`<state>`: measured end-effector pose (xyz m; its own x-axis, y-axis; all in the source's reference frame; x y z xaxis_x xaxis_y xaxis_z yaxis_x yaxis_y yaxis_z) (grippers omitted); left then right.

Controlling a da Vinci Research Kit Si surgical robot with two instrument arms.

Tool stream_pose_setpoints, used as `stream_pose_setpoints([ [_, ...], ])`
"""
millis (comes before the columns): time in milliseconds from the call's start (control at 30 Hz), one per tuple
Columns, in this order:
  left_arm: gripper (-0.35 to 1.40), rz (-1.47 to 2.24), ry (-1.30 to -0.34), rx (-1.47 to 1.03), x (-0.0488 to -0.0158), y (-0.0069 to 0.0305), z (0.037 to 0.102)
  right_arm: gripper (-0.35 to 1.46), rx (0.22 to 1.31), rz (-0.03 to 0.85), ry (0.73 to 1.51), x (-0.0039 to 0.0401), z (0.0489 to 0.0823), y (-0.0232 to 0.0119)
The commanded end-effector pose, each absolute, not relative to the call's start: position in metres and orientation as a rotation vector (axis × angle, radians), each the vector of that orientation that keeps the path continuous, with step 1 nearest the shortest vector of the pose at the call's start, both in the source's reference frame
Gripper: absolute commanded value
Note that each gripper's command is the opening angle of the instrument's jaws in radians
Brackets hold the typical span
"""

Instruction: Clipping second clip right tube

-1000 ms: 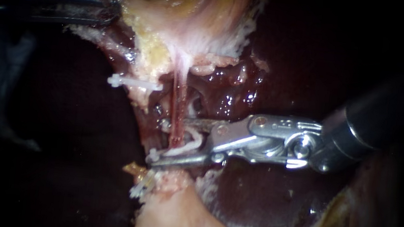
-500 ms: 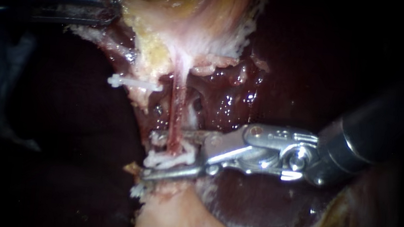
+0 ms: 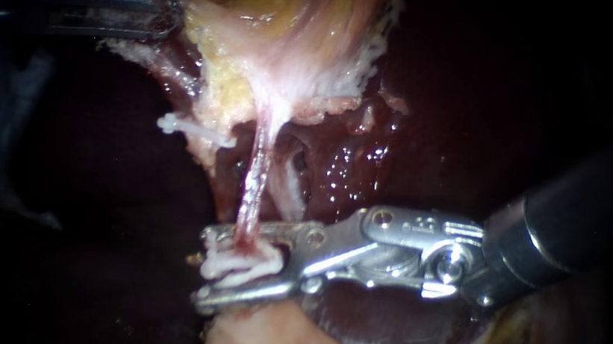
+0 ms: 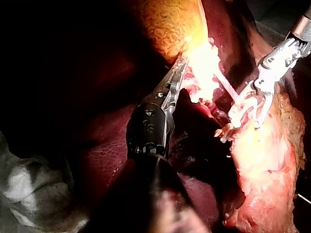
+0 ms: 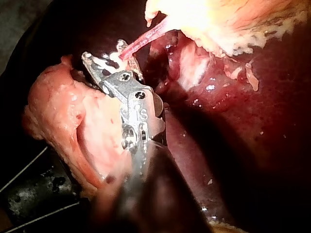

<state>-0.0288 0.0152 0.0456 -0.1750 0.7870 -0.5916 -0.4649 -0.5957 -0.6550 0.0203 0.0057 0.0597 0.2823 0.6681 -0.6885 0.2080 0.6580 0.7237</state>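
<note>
A thin pink tube runs down from the pale gallbladder. My right instrument comes in from the right, and its jaws are open around a white clip that sits around the tube's lower end. The right wrist view shows the same clip between the jaws with the tube entering it. My left instrument lies at the upper left, jaws shut on the gallbladder's edge; the left wrist view shows that grip. Another white clip sits on tissue to the tube's left.
Dark red liver lies behind and to the right of the tube. A pale fleshy lump lies just below the right instrument's jaws. In the left wrist view the right instrument works beside that lump.
My right instrument has moved down and slightly left along the tube with the clip, and its jaws have stayed open around it. The tube is drawn straighter. The left instrument has not moved.
</note>
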Motion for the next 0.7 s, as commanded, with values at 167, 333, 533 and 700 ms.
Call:
stream_pose_setpoints([
  [167,-0.35,1.878,-0.414,-1.223,-0.0288,0.0152,0.0457,0.12,0.842,0.386,1.273,0.0199,0.0600,0.0058],
  [333,-0.35,1.878,-0.414,-1.223,-0.0288,0.0152,0.0457,-0.22,0.865,0.431,1.256,0.0197,0.0600,0.0058],
  [533,-0.35,1.878,-0.414,-1.223,-0.0288,0.0152,0.0457,-0.35,0.913,0.494,1.230,0.0193,0.0605,0.0059],
  [700,-0.35,1.878,-0.414,-1.223,-0.0288,0.0153,0.0457,-0.35,0.911,0.489,1.201,0.0189,0.0610,0.0056],
])
